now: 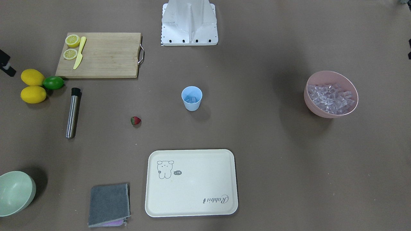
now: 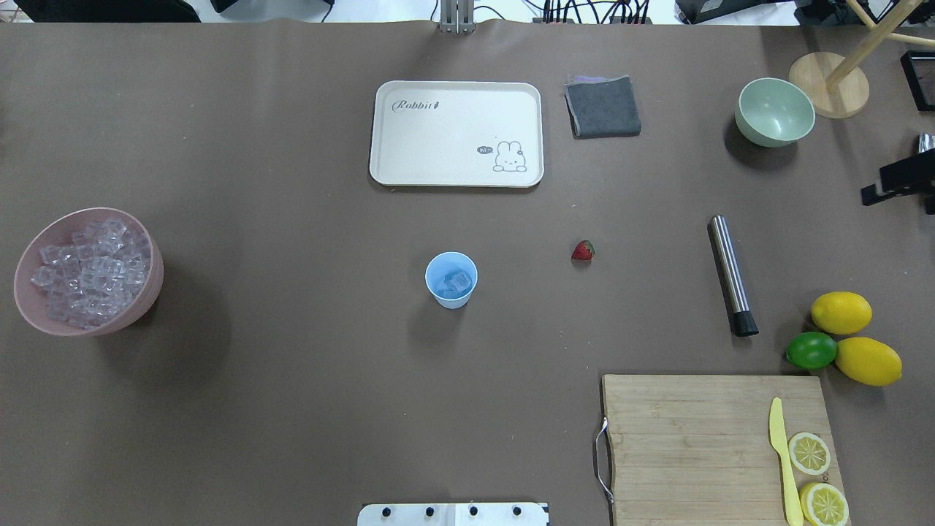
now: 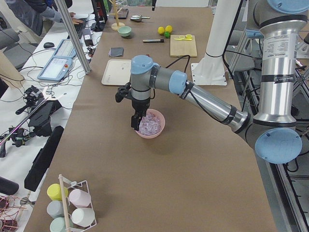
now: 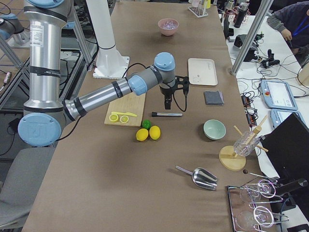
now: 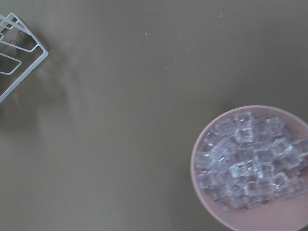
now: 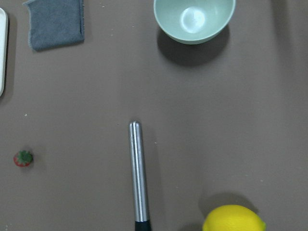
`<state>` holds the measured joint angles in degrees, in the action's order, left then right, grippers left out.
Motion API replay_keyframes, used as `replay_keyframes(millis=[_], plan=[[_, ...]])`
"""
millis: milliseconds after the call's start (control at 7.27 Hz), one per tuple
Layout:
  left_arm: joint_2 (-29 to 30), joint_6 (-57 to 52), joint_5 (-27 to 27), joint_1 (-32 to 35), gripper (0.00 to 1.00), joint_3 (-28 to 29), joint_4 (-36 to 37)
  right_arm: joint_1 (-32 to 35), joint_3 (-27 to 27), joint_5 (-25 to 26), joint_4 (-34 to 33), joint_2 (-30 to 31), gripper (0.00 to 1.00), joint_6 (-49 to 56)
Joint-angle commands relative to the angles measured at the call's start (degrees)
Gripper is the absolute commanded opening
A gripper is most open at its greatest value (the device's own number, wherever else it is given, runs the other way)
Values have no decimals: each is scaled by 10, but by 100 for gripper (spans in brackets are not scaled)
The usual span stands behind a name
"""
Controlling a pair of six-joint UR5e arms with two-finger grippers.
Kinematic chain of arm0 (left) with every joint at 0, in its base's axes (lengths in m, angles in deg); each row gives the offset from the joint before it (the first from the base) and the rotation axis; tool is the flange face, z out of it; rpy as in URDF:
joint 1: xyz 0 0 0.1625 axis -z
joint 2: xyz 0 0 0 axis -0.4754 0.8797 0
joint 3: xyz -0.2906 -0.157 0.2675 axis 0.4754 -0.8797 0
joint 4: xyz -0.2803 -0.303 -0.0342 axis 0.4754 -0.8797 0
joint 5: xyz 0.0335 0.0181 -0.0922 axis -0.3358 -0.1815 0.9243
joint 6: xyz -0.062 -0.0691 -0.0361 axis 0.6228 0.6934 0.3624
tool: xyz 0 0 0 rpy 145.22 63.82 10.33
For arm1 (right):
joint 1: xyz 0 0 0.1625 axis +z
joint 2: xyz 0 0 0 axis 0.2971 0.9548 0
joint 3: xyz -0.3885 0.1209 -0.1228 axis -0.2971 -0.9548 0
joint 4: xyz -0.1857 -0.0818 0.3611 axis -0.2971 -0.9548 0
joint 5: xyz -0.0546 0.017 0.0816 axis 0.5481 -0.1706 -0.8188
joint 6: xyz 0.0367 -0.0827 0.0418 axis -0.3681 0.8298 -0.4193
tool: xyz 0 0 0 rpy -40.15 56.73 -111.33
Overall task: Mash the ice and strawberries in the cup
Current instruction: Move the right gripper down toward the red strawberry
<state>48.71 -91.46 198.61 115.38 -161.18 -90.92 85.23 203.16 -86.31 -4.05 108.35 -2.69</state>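
1 tray point(image 1: 196, 189), 1 cup point(image 1: 192, 103), 1 strawberry point(image 1: 135, 120) sit; left tool point(image 3: 136, 124) and right tool point(image 4: 167, 104) open.

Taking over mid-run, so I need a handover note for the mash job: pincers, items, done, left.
Left pincer: above the pink bowl; it is open.
Right pincer: above the metal rod; open too.
Cup: upright mid-table with a few ice cubes inside. The rest of the ice is in the pink bowl.
Strawberry: on the table between cup and rod, touching neither.
Done: some ice is in the cup.
Left: put the strawberry in the cup, then mash.
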Motion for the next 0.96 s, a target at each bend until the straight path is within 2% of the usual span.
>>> replay_keyframes(millis=[0,138,413,550,688,825], plan=[[-7,-109,4,72,98,75,0,-104,-42,74,-4,-97,100,-122],[-25,-111,4,76,98,78,-2,-147,-71,113,-5,-131,100,-152],[-63,-108,18,90,98,79,-2,-184,-137,133,-5,-197,100,-180],[-81,-109,44,102,98,77,-3,-206,-171,154,-5,-228,100,-181],[-86,-109,68,118,98,74,-3,-229,-194,173,-2,-243,100,-186],[-86,-109,71,127,98,76,-3,-249,-211,179,2,-255,100,-215]])
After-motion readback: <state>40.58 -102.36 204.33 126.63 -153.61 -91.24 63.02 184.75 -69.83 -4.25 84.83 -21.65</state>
